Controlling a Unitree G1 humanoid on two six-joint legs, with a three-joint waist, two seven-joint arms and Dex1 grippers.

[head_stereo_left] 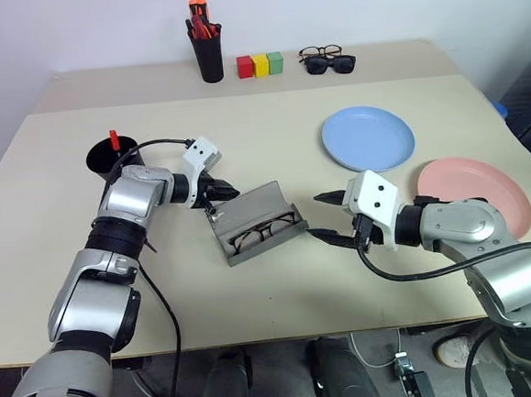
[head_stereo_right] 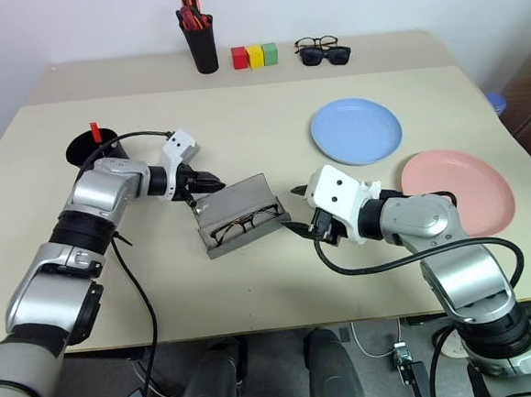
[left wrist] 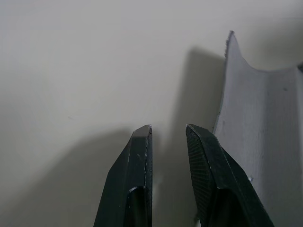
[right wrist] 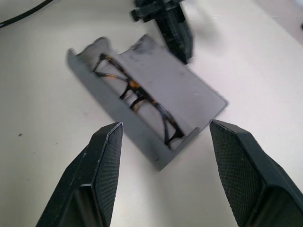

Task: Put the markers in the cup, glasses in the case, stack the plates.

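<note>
From my station I see the grey case (head_stereo_left: 258, 222) lying open near the middle of the counter (head_stereo_left: 271, 152), its lid tilted up toward the far side. The glasses (head_stereo_left: 266, 230) lie inside its lower half, dark frame against the grey lining. I can read no brand, label or writing on the case, the plates or anything else here.

My left pincer (head_stereo_left: 228, 192) sits at the case's left far corner, just beside the raised lid. Its fingers (left wrist: 142, 161) stand nearly together with only a narrow gap, and they have hold of nothing; the lid edge lies right alongside them in the left wrist view.

My right pincer (head_stereo_left: 329, 216) hangs just off the case's right end, its fingers (right wrist: 104, 161) spread well apart and empty, pointing at the case.

The black cup (head_stereo_left: 113, 159) stands at the left of the counter behind the left arm, with a red-capped marker (head_stereo_left: 114, 140) poking up out of it. The light blue plate (head_stereo_left: 367, 138) lies to the right, and the pink plate (head_stereo_left: 475, 196) lies nearer and further right, apart from the blue one, not stacked.

Along the back edge stand a slim black pen holder (head_stereo_left: 208, 51) full of orange-red-capped markers, three small blocks (head_stereo_left: 261, 65) in red, yellow and green, and two pairs of spare spectacles (head_stereo_left: 326, 59), one thick and dark.
</note>
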